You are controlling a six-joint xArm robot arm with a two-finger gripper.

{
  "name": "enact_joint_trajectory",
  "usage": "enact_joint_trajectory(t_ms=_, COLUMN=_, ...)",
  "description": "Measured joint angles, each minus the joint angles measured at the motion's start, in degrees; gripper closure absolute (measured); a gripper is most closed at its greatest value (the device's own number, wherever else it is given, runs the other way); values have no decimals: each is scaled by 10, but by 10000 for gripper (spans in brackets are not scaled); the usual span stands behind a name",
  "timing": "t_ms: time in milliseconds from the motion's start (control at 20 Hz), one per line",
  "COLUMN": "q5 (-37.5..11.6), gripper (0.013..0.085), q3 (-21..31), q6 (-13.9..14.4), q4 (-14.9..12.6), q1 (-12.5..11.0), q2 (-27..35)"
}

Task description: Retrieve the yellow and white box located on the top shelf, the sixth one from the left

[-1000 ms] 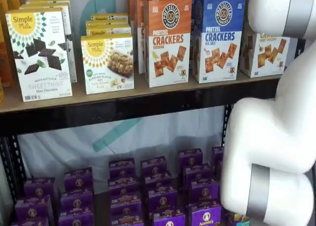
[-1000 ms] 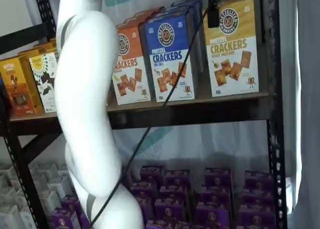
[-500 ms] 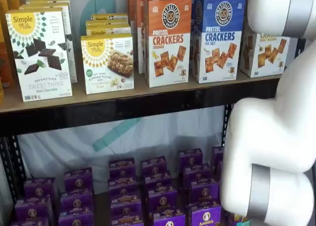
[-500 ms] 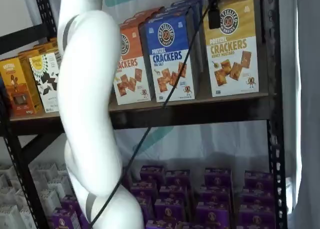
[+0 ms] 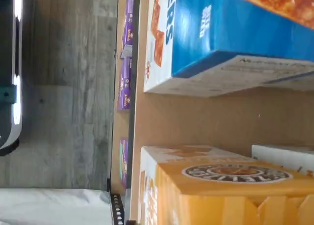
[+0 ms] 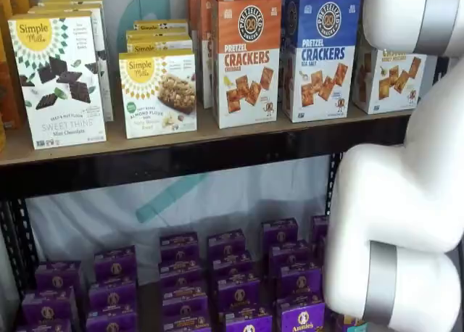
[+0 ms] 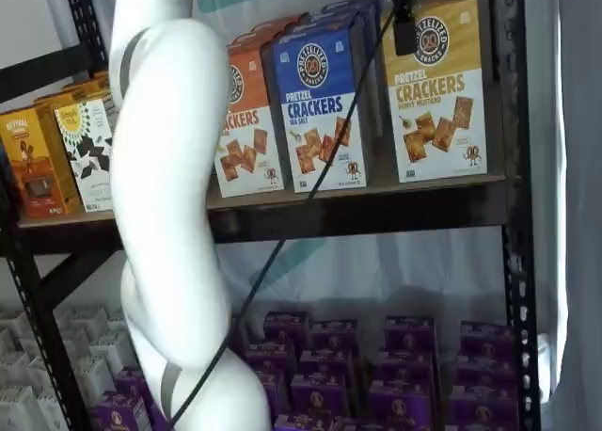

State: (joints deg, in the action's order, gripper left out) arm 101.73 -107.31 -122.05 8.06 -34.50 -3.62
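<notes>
the tall mustard-yellow and white cardboard cracker box (image 7: 437, 87) stands on the tan wooden top shelf (image 7: 376, 188), at three o'clock of the blue box (image 7: 320, 106); the claw (image 7: 403, 22), seemingly wide, should centre squarely before closing.

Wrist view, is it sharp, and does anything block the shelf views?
Wrist view: turned sideways, blue cracker box close and soft. Shelf views: white arm hides part of the yellow and white box in one; the other shows it partly covered by the dark gripper, slightly hazy.
</notes>
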Motion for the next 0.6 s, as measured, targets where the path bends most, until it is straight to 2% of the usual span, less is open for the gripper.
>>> enact_joint_trajectory(t_ms=250, q5=-4, gripper=130, q3=7, q6=0, q4=-4, q1=2, q2=-4)
enact_joint_trajectory(t_ms=350, q5=-4, gripper=210, q3=8, q6=0, q4=-3, q1=1, q2=-5)
enact_joint_trajectory(t_ms=400, q5=-4, gripper=210, q3=8, q6=0, q4=-2, q1=1, q2=-5)
enact_joint_trajectory(t_ms=450, q5=-4, gripper=250, q3=8, q6=0, q4=-2, q1=1, q2=-5)
enact_joint_trajectory(t_ms=600, q5=-2, gripper=250, q3=7, q6=1, q4=-1, q1=1, q2=-5)
